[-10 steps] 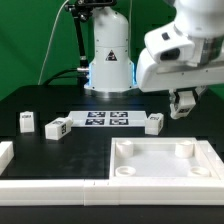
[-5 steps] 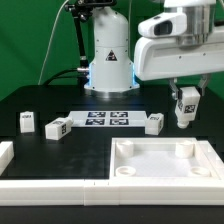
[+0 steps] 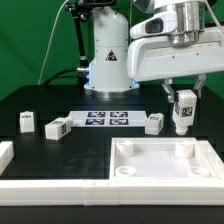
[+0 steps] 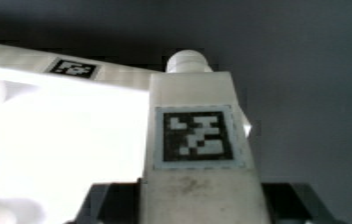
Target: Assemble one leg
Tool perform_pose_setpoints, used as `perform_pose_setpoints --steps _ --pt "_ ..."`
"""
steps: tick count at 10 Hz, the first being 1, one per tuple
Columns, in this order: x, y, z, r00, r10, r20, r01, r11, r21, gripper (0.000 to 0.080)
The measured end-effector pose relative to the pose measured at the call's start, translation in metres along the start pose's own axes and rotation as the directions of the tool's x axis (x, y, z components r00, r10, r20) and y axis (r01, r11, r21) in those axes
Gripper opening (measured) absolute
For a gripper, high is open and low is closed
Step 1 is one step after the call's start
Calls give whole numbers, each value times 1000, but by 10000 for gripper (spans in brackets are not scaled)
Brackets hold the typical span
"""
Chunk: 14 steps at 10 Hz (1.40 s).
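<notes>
The end effector (image 3: 183, 100), pinching the small white plastic leg (image 3: 182, 116), has turned it upright. The large white square tray (image 3: 150, 166) lies below, so insertion seems next.

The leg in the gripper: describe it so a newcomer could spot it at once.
Start at the large white tray on the exterior view's right. Above its far right corner hangs the gripper, shut on the leg, a small white tagged block. Unlike the nearest loose leg, it is held upright in the air.
</notes>
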State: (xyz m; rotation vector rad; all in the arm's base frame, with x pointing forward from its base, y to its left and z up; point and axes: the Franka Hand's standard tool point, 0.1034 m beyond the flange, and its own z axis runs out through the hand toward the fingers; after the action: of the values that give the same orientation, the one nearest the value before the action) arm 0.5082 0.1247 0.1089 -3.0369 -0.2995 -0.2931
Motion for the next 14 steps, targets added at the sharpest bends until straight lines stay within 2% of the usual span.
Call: perform_pose_setpoints --steps 1,3,5,9,10,11,14 --pt "10 3 -2 1000 -1 -1 1 1000 0 292" --pt "43 -2 -7 999 -24 -48 24 1000 -1 293" --pt "65 1 -3 999 -36 -40 37 999 3 293" --pt "61 1 -2 998 -40 -39 40 999 3 293" --pt "64 8 -4 997 -68 -39 68 998 -2 293" --pt "77 11 -7 997 -68 -40 68 998 -2 293" --pt "120 26 13 990 -123 -74 123 992 -1 293"
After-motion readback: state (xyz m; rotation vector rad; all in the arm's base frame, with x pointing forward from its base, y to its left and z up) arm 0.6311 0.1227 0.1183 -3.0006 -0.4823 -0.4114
